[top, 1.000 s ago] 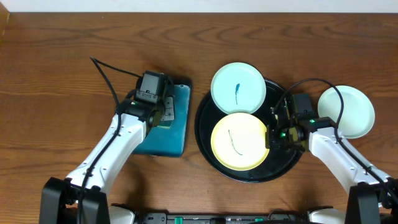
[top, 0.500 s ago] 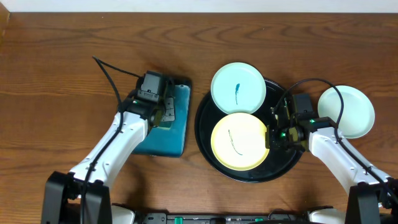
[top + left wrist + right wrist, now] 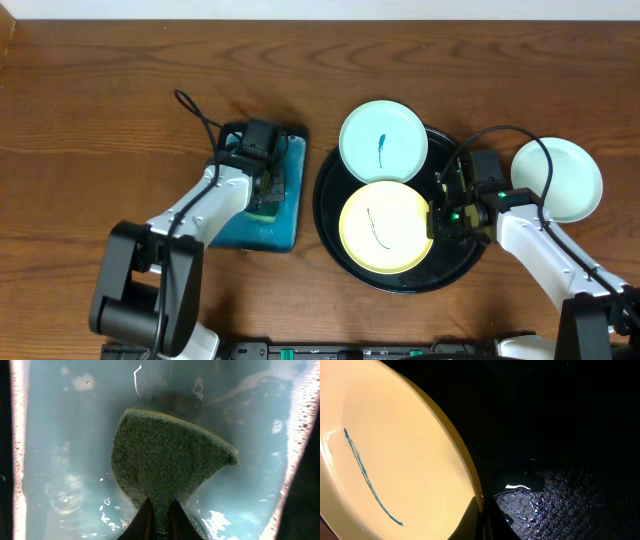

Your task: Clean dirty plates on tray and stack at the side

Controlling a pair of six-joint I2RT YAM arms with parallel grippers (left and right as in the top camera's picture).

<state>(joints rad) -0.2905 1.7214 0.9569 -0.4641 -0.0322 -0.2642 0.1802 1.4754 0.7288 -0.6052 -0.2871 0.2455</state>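
The yellow plate (image 3: 385, 228) lies on the black tray (image 3: 460, 265), its right rim pinched by the right gripper (image 3: 481, 515) (blue streak running far-left to near-right). The left gripper (image 3: 160, 512) clamps a sponge (image 3: 165, 465).

Overhead, the light is even and crisp, with only soft shadows on the table (image 3: 80, 100). Down at the left wrist the teal tray (image 3: 65, 460) glares pale, its side edges blown white and wet glints sparkling. Right wrist: the black tray (image 3: 570, 435) is nearly swallowed in darkness while the yellow plate (image 3: 395, 460) glows bright.
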